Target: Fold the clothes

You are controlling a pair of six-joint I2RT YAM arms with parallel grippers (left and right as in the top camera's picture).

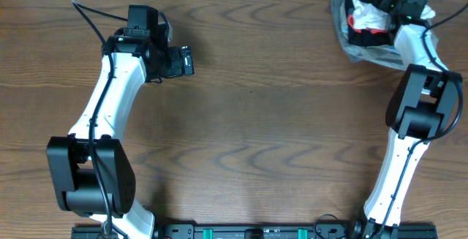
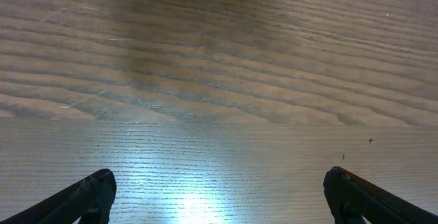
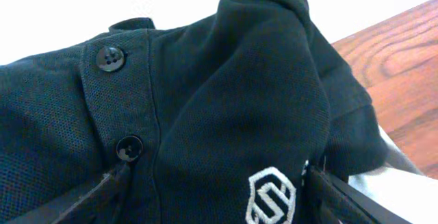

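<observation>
While the fingers (image 3: 102, 193) of the right gripper (image 3: 215, 183) are standing wide apart, the black shirt (image 3: 226, 94) is bunching up between them, its white logo (image 3: 270, 196) and two buttons showing. It is lying on the heap of garments (image 1: 362, 25) at the table's (image 1: 256, 85) far right corner. The left gripper (image 2: 219, 190) is hovering fully spread over the wood, gripping nothing.

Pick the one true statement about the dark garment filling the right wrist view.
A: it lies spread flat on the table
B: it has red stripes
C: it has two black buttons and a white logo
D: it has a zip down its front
C: the right wrist view shows the black shirt bunched up, with two black buttons on its placket and a white logo lower down.
</observation>
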